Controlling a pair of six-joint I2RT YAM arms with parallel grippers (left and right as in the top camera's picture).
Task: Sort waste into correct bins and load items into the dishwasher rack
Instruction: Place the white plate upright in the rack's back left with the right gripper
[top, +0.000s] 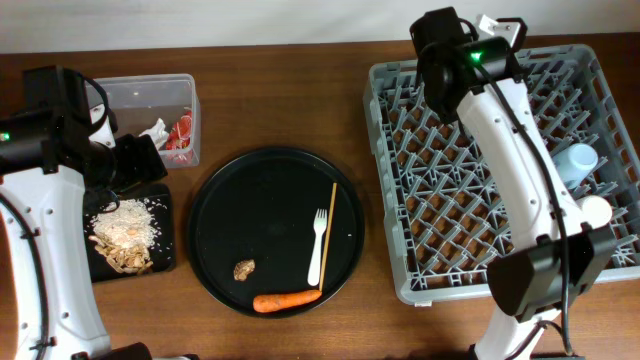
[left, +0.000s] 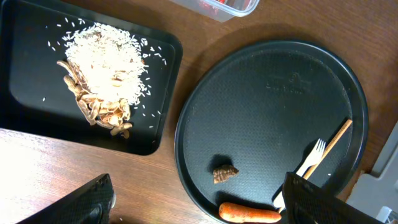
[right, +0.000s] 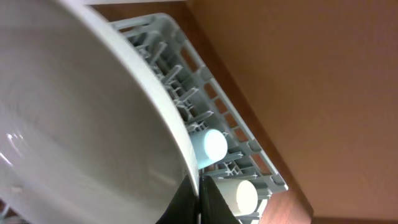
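The right gripper (right: 198, 193) pinches the pale bowl (right: 74, 118) by its rim, probably to slot it upright into the dishwasher rack (right: 214, 99), while the left gripper (left: 199, 208) hangs spread and empty.

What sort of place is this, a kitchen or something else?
Probably a robot lab bench staged as a dish-clearing station: robot arms at a wooden table, a grey dishwasher rack, and a black tray holding rice scraps.

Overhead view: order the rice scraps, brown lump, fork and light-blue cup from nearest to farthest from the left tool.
1. Rice scraps, on the black rectangular tray beside the left tool.
2. Brown lump, left part of the round tray.
3. Fork, right part of that tray.
4. Light-blue cup, far right in the rack.
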